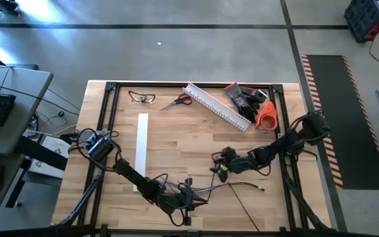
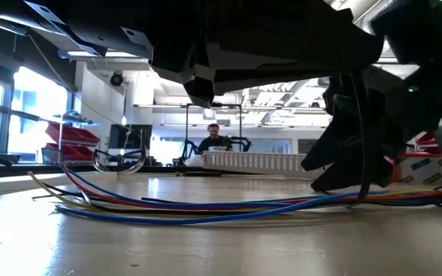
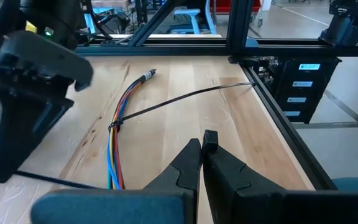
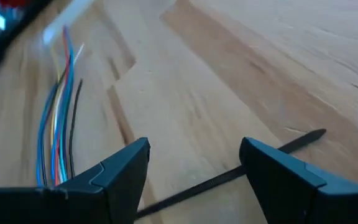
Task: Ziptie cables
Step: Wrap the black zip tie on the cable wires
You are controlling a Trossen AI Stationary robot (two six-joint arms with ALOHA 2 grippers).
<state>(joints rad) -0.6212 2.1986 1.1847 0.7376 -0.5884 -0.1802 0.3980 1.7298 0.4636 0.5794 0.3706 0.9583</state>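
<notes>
Spread wide over a thin stiff black ziptie (image 4: pixel 229 177), right gripper (image 4: pixel 194 174); left gripper (image 3: pixel 202 149) clenched on one end. Looped round limp blue-red-yellow wire bundle (image 3: pixel 118 134) at table's near edge. Light, springy, slippery strip; best pinched near free tail.

The cables (image 2: pixel 206 208) lie in a long blue, red and yellow sweep across the wooden table (image 2: pixel 206 245), running under a dark arm (image 2: pixel 359 146), perhaps the right one, with a white slotted channel (image 2: pixel 255 162) and a seated person (image 2: pixel 215 139) beyond.
</notes>
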